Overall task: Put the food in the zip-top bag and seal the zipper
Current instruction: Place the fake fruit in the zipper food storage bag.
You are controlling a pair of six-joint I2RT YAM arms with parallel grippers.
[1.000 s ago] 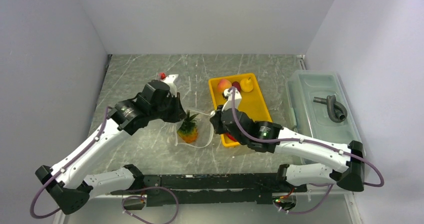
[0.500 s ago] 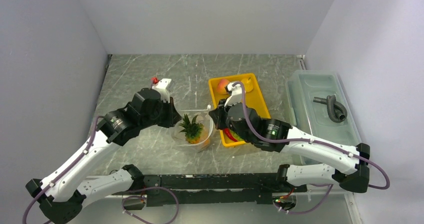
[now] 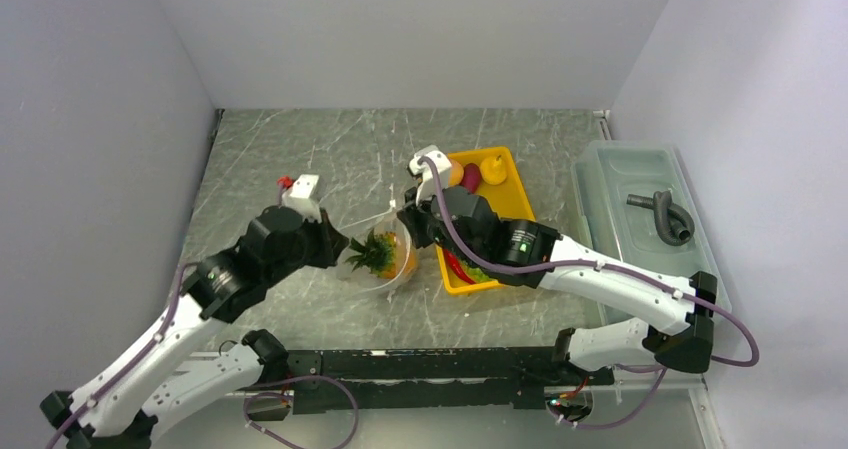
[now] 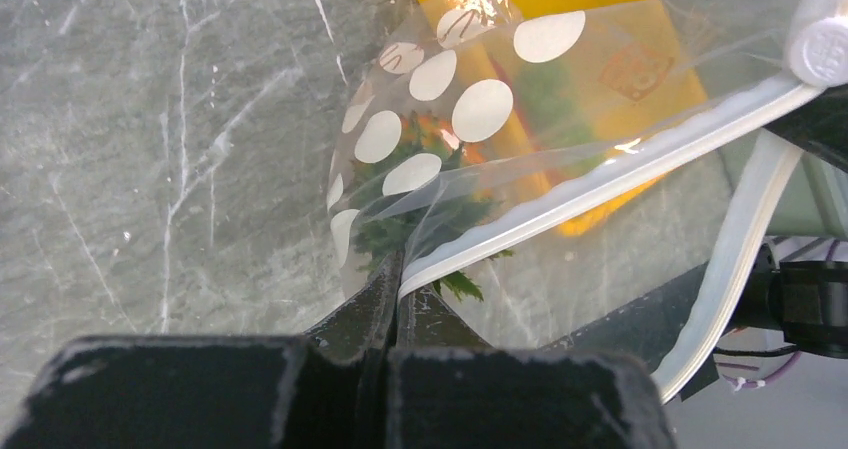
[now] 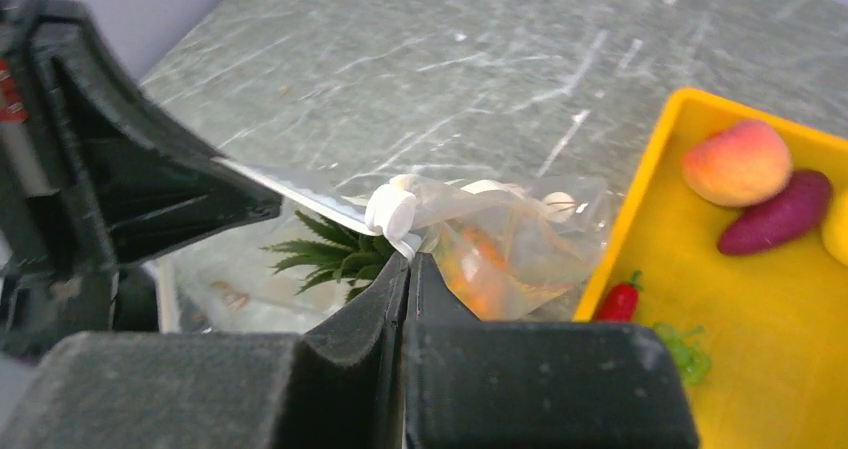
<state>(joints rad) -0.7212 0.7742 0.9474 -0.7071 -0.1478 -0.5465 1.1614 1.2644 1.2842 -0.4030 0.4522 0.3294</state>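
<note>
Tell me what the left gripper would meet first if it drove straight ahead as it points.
The left gripper is shut on the zipper of the zip-top bag, so the bag comes first; just past it, probably the pineapple inside, though depth is unclear.

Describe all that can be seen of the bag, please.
The bag is clear, floppy plastic with white dots. A pale zipper runs along its mouth, with a round white tab at one end; its strips look parted. The pineapple lies inside, showing through. The bag is stretched out left of the tray: the left gripper is shut on one zipper end, the right gripper on the other, by the tab.
</note>
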